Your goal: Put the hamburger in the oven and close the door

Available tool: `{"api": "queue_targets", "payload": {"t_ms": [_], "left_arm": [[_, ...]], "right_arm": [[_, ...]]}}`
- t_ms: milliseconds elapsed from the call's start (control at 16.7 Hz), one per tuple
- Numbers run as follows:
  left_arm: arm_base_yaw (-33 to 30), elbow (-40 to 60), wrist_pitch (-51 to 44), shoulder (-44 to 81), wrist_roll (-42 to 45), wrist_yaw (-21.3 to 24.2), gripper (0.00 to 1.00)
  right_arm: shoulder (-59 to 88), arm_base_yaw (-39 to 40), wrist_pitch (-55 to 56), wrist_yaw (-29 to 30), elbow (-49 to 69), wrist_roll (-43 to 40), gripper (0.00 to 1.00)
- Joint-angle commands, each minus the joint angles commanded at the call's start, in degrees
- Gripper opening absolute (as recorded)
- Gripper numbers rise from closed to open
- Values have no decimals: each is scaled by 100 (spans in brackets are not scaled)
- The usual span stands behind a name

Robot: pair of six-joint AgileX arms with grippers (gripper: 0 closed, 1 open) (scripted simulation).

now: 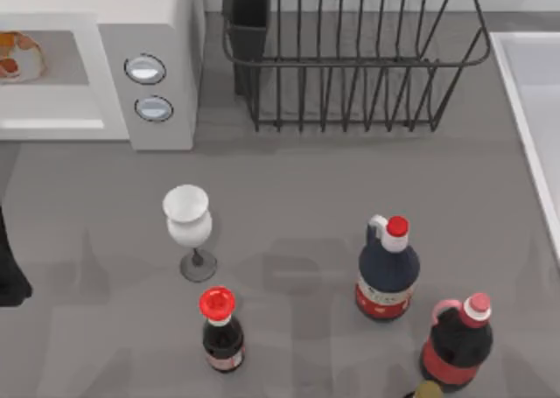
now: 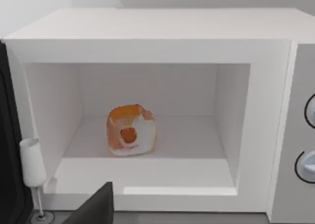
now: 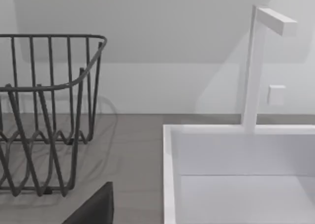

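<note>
1. Jaws: cannot tell if open or closed on either arm. Left gripper [image 2: 96,209] is a dark wedge at the bottom edge of the left wrist view, facing the oven mouth. Right gripper [image 3: 96,209] looks parked, facing the sink [image 3: 236,160].
2. Oven [image 1: 157,31] sits at upper left of the top view, cavity exposed. The door is not shut. The dark strip at the left edge of the left wrist view is probably it, but I'm not sure.
3. Hamburger [image 2: 130,130] sits on the cavity floor, mid-depth, clear of the walls, so placing looks done.
4. Step in hand is closing the door. Next move: left arm gets outside the panel and sweeps it to the frame.
5. Also on the table [image 1: 306,179], big to small:
   - wire dish rack [image 1: 350,57]
   - two dark handled bottles [image 1: 388,271] [image 1: 457,341]
   - small red-capped bottle [image 1: 221,328]
   - wine glass [image 1: 186,219]
6. The wine glass stands nearest the oven front and could tip during the swing.
</note>
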Motion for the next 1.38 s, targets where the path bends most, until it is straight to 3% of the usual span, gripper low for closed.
{"api": "queue_targets", "payload": {"t_ms": [420, 1200, 1380], "left_arm": [[-68, -132, -113, -301, -20, -65, 100], [-68, -132, -113, -301, -20, -65, 2], [-68, -132, -113, -301, -20, -65, 0]], "right_arm": [[0, 0, 0, 0, 0, 0, 100], [0, 0, 0, 0, 0, 0, 100], [0, 0, 0, 0, 0, 0, 100]]}}
